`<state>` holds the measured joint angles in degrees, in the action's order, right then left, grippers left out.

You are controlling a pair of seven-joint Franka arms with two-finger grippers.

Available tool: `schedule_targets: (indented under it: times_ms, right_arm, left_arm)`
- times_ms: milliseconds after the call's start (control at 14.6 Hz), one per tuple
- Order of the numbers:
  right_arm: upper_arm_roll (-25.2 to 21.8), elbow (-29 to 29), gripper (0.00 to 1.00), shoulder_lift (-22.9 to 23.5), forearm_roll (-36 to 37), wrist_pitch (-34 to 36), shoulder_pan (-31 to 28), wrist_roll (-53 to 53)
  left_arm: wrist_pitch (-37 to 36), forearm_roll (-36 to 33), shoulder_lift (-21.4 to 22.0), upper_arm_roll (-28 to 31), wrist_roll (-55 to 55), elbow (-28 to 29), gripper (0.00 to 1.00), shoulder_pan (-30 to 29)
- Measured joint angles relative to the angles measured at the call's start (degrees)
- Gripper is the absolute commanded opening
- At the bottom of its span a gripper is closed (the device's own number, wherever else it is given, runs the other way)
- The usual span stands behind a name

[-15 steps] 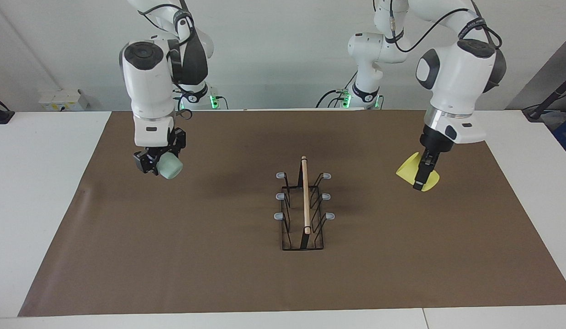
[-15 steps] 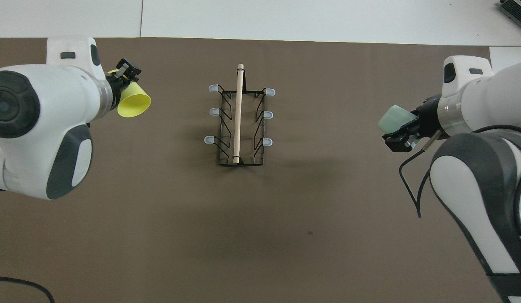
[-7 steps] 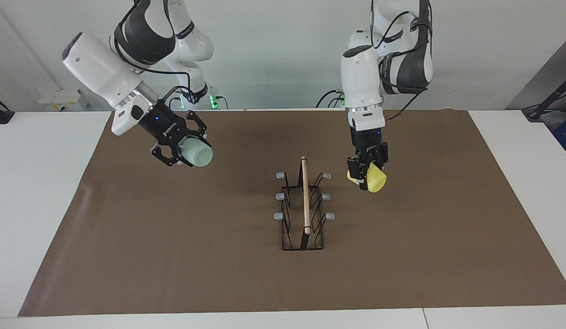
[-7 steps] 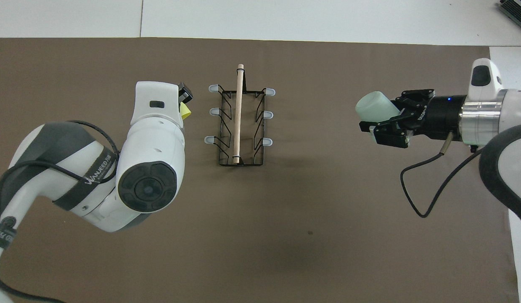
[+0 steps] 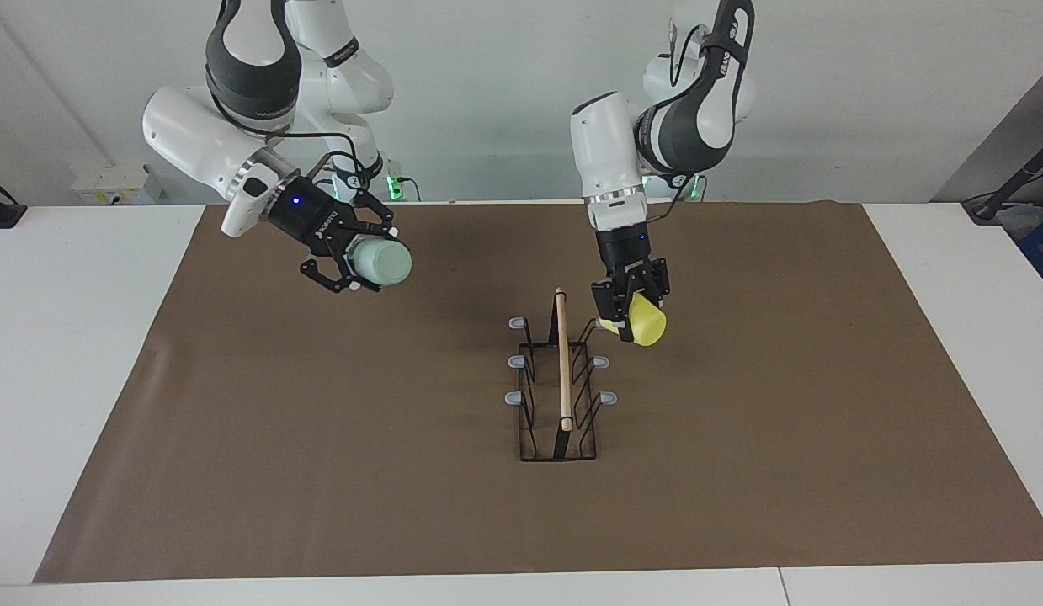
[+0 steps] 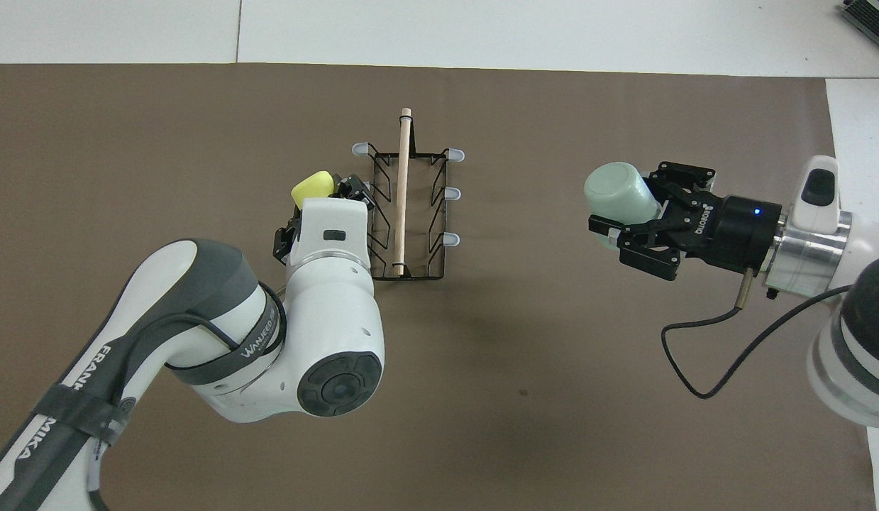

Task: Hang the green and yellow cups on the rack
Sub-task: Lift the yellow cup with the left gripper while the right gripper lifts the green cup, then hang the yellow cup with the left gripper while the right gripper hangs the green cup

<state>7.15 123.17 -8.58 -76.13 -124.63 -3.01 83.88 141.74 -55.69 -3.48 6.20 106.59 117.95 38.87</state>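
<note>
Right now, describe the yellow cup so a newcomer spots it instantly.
Find the black wire rack mid-table on the brown mat. Beside its robot-end pegs, the left tool holds the yellow cup in the air. The other cup, mint green, is in the right tool.

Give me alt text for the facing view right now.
Both arms hold cups in the air: the left gripper holds the yellow cup beside the rack, and the right gripper holds the green cup above the mat.
</note>
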Motion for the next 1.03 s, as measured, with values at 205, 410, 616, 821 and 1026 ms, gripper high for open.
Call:
schedule_targets:
  times_ms: [205,410,616,821,1026]
  right_arm:
    - [0.1,4.2,0.0,-0.6,-8.8,-0.6,1.7,8.7]
    - [0.2,8.4,0.0,-0.2,-19.6,-1.6,4.5,19.6]
    - [0.3,11.0,0.0,1.6,-30.3,-1.8,7.2,29.2]
    - [0.3,11.2,0.0,3.7,-40.9,-3.8,11.4,35.1]
    - [0.4,11.2,0.0,5.7,-47.1,-4.4,15.3,38.3]
  left_arm:
    - [-0.9,-5.1,0.1,0.0,4.8,0.8,0.0,0.8]
    - [-3.1,-9.1,0.1,0.0,10.2,1.8,0.0,2.2]
    - [-4.8,-12.0,0.1,0.1,13.5,2.0,0.0,3.3]
    - [-7.5,-16.5,-0.5,0.1,18.1,2.3,0.0,4.6]
    - [-7.9,-18.1,-1.9,0.1,19.7,2.3,0.0,4.9]
